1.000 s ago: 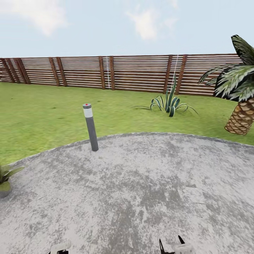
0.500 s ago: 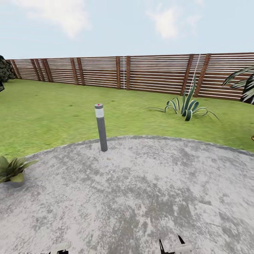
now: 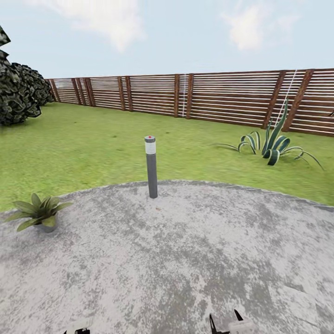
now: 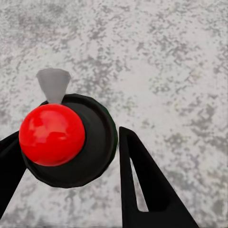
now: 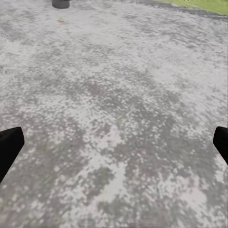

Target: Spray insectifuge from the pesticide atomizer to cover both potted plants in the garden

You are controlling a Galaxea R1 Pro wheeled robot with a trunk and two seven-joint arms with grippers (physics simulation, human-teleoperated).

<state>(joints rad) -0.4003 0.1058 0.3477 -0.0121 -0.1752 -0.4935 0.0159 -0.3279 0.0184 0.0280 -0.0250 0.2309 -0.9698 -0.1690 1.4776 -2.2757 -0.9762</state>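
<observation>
My left gripper point(image 4: 71, 156) is clamped around the pesticide atomizer point(image 4: 71, 142), its red knob facing the wrist camera; my right gripper point(image 5: 114, 142) hangs spread wide over the paved patio point(image 3: 185, 260). One potted plant point(image 3: 39, 213) sits at the patio's left edge, well apart from the grey bollard point(image 3: 151, 167).

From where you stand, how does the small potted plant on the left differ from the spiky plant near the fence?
The potted plant sits in a grey pot at the patio edge; the spiky plant grows straight from the lawn. The potted plant is a low rosette; the spiky plant sends up tall striped blades. Both have pointed green leaves.
</observation>
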